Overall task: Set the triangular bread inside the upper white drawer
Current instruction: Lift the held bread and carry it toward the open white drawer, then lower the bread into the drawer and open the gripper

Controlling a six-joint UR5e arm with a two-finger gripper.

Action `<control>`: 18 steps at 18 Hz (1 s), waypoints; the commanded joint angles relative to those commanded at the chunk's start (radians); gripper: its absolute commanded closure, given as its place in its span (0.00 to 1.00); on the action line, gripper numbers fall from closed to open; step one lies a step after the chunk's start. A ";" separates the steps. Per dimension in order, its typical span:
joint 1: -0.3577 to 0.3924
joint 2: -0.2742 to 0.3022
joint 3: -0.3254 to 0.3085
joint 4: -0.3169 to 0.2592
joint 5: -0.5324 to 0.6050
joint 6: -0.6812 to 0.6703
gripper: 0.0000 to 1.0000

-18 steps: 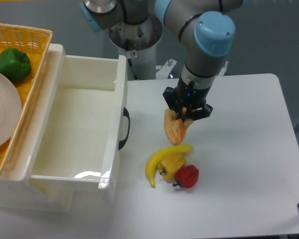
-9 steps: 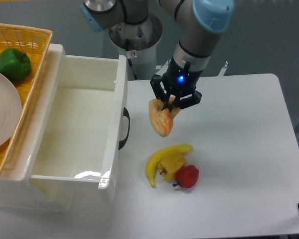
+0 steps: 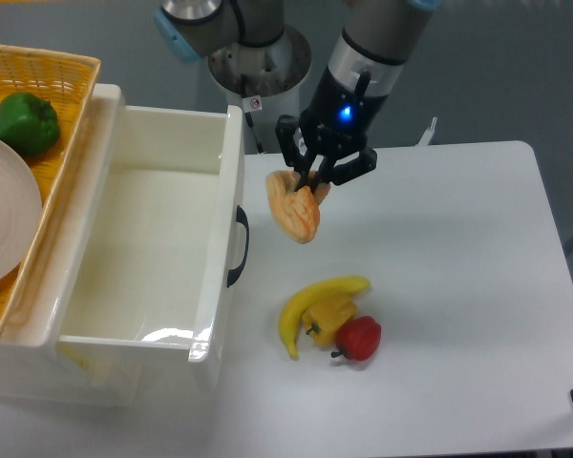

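The triangular bread [image 3: 294, 212], a tan-orange wedge, hangs in the air above the table, just right of the drawer's front corner. My gripper [image 3: 312, 183] is shut on its upper edge, pointing down. The upper white drawer [image 3: 215, 258] stands pulled open at the left, deep and glossy, with a black curved handle [image 3: 239, 245] on its front. Its inside holds nothing that I can see.
A yellow banana [image 3: 310, 303], a yellow pepper [image 3: 328, 315] and a red pepper [image 3: 360, 338] lie together on the white table below the bread. A yellow woven basket [image 3: 57, 114] with a green pepper [image 3: 22, 122] and a white plate [image 3: 2, 210] sits left of the drawer.
The gripper has lifted and carried the bread up and to the left, from above the banana toward the drawer's front edge.
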 joint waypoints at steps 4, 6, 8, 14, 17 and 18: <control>-0.012 0.018 -0.002 0.000 -0.022 -0.100 0.96; -0.040 0.020 -0.005 0.000 -0.022 -0.105 0.95; -0.072 0.020 -0.006 -0.002 -0.014 -0.111 0.94; -0.147 0.018 -0.021 -0.025 -0.003 -0.112 0.93; -0.166 0.018 -0.031 -0.026 -0.002 -0.112 0.93; -0.178 0.018 -0.031 -0.031 -0.003 -0.112 0.93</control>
